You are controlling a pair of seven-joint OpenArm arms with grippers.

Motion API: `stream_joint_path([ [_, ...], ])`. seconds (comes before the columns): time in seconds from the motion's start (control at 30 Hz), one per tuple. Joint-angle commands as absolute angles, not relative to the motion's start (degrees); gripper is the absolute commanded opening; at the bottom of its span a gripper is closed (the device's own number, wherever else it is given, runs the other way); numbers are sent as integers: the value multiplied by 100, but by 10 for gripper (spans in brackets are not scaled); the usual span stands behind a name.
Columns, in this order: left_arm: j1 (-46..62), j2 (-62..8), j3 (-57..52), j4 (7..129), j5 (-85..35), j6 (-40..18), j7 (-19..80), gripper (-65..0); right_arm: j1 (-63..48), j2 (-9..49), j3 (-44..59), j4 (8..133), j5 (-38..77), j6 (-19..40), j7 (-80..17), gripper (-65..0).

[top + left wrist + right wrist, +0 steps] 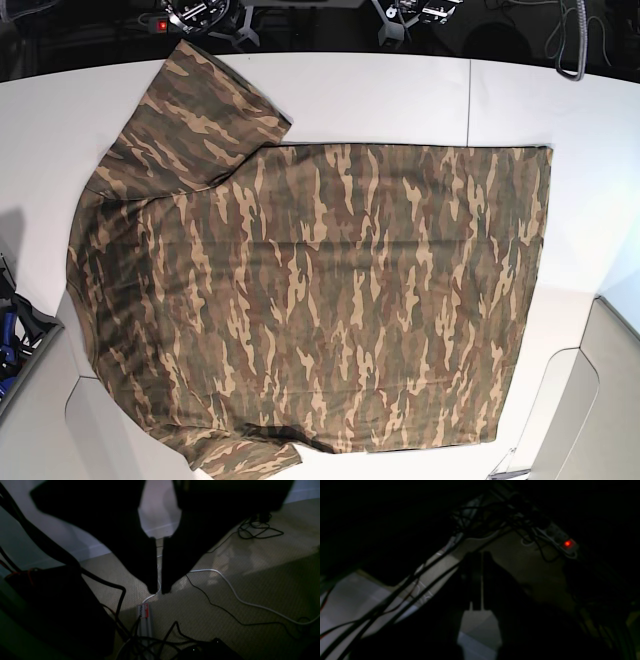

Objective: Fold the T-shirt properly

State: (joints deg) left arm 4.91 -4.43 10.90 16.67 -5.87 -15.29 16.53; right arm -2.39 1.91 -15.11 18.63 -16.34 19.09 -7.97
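Note:
The camouflage T-shirt lies spread flat on the white table in the base view. Its hem is to the right and its shoulders to the left. One sleeve points to the top left and the other to the bottom left. No neck label shows. Both arms are parked beyond the table's far edge, away from the shirt. My left gripper hangs over the carpet with its fingers almost together and empty. My right gripper is dark, with only a thin slit between its fingers, and also empty.
Cables and a power strip lie on the carpet below the left gripper. Another power strip with a red light shows in the right wrist view. A seam crosses the table. Blue gear sits at its left edge.

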Motion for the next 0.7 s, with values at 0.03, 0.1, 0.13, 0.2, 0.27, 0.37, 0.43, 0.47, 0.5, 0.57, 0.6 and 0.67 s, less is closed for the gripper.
stream_joint_path([
  [0.03, 497, -434, 1083, 1693, -596, -1715, 1697, -607, -242, 204, -1503, 1903, -1629, 1975, -779, -650],
  [0.1, 495, -447, 1083, 1693, -596, -1966, 1697, -607, -242, 204, -1503, 1903, -1629, 1975, -779, -650],
  [0.13, 497, -462, 1083, 1693, -596, -2073, 1697, -607, -242, 204, -1503, 1903, -1629, 1975, -779, -650],
  [0.2, 497, -464, 1083, 1693, -598, -2202, 1695, -607, -242, 204, -1503, 1903, -1629, 1975, -779, -650],
  [0.27, 497, -464, 1083, 1693, -598, -2211, 1695, -606, -242, 204, -1503, 1903, -1627, 1975, -779, -650],
  [0.37, 497, -464, 1081, 1693, -598, -2211, 1695, -606, -242, 204, -1503, 1903, -1627, 1975, -779, -650],
  [0.43, 497, -464, 1081, 1693, -598, -2211, 1695, -606, -242, 204, -1503, 1903, -1627, 1975, -779, -650],
  [0.47, 497, -464, 1081, 1693, -598, -2211, 1695, -606, -242, 204, -1500, 1903, -1627, 1975, -779, -650],
  [0.5, 497, -464, 1081, 1693, -598, -2211, 1695, -607, -242, 204, -1503, 1903, -1627, 1975, -779, -650],
  [0.57, 497, -464, 1081, 1693, -598, -2213, 1693, -606, -242, 204, -1503, 1903, -1627, 1975, -779, -650],
  [0.6, 497, -464, 1081, 1693, -600, -2215, 1693, -606, -242, 204, -1503, 1903, -1629, 1975, -779, -650],
  [0.67, 497, -464, 1081, 1693, -668, -2294, 1693, -607, -242, 204, -1503, 1903, -1627, 1975, -779, -650],
])
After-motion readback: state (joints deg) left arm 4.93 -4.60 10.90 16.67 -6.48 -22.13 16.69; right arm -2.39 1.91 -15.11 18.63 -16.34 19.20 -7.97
